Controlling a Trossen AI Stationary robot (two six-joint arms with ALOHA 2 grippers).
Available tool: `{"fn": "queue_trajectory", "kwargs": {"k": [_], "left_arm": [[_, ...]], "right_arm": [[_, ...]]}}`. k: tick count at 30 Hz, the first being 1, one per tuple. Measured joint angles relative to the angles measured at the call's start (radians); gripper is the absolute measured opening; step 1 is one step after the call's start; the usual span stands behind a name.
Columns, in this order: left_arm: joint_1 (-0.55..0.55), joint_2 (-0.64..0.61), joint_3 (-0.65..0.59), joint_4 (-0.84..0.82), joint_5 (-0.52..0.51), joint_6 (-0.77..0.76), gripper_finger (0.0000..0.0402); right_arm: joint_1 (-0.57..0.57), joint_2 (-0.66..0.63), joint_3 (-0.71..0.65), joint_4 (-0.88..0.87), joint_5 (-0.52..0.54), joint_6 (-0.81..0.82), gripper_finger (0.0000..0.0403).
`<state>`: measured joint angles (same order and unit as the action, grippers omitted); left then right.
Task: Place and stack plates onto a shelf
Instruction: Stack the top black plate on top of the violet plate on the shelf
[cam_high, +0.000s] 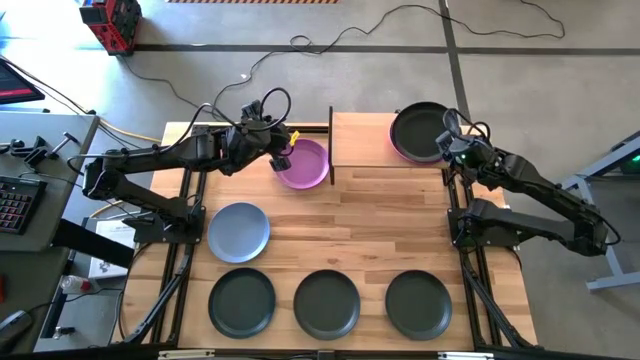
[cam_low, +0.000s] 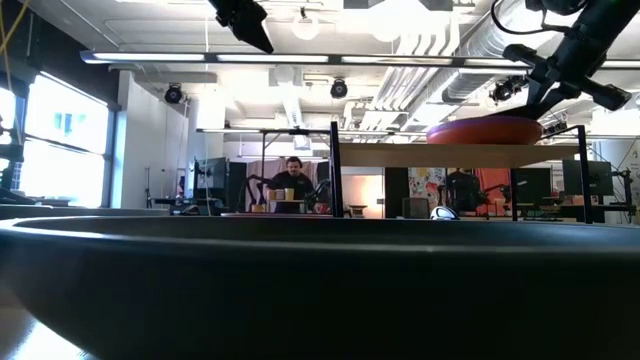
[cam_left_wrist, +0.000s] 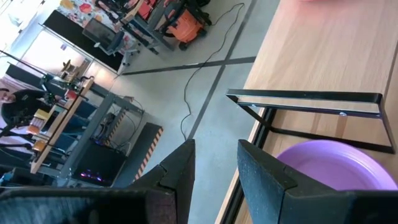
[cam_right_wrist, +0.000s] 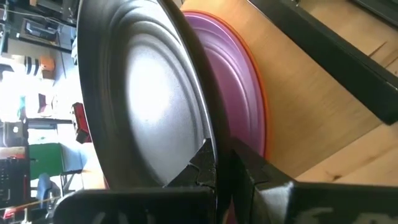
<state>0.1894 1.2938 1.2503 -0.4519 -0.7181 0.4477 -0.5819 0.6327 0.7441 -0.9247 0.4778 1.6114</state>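
Gripping a dark plate (cam_high: 420, 131) by its rim, your right gripper (cam_high: 449, 147) is clamped shut, holding it over the purple and orange plates stacked on the shelf (cam_high: 362, 144). Your left gripper (cam_high: 284, 150) is hovering open at another purple plate (cam_high: 305, 165) beside the shelf.

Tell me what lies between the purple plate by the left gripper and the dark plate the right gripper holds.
In the high view, the shelf's black end rod and bare light-wood board lie between the purple plate and the dark plate; nothing else sits there.
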Motion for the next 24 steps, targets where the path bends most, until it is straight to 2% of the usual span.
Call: {"fn": "queue_trajectory", "kwargs": {"k": [9,19,24], "left_arm": [[0.0,0.0,0.0,0.0,0.001,0.0,0.0108],[0.0,0.0,0.0,0.0,0.001,0.0,0.0108],[0.0,0.0,0.0,0.0,0.001,0.0,0.0108]], "right_arm": [[0.0,0.0,0.0,0.001,-0.011,-0.015,0.0006],[0.0,0.0,0.0,0.012,-0.025,-0.015,0.0093],[0.0,-0.014,0.021,0.016,-0.077,-0.047,0.0113]]}}
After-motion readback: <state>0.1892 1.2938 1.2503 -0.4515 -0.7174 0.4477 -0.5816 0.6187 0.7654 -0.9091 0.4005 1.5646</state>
